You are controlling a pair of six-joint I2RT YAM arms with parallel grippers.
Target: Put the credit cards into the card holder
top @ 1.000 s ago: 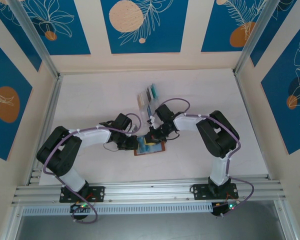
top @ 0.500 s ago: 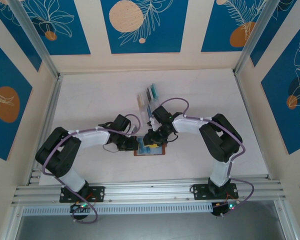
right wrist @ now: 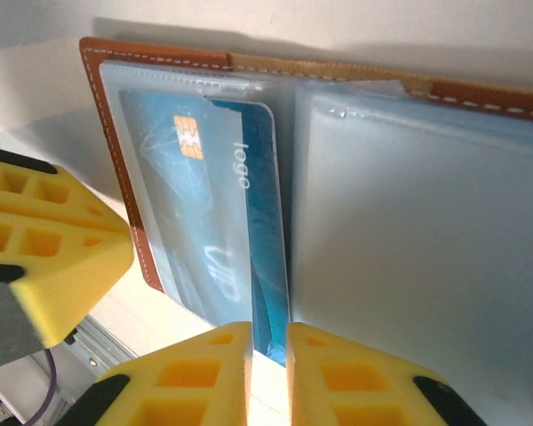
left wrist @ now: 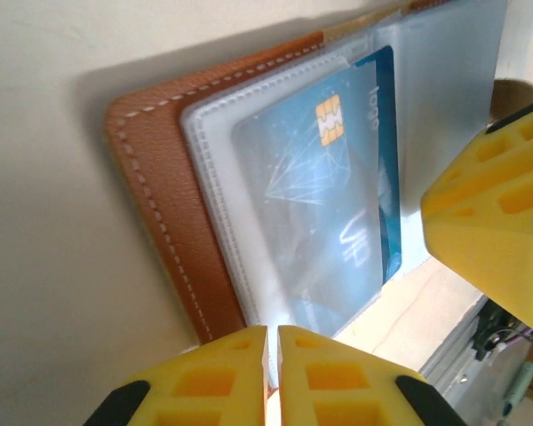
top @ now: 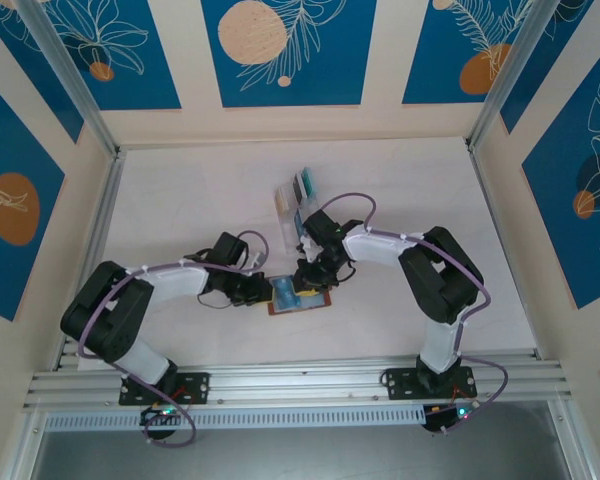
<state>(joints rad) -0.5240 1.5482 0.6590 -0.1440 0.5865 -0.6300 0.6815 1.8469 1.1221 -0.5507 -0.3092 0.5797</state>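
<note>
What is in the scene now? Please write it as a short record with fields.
card holder: open on the table, pockets facing up
blue card: mostly under a frosted pocket, one long strip uncovered
right pincer: closing on the card's near end
left pincer: fingers together at the holder's edge
clear rack: farther back, cards in it

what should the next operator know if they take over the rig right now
Left gripper: shut, apparently pinching the near edge of the card holder, which lies open.
Right gripper: closing on the blue card, which is partway into a frosted pocket with one long edge still uncovered.
Done: first card started, not seated.
Left: push it home, then fetch the other cards standing in the clear rack behind the holder.
</note>
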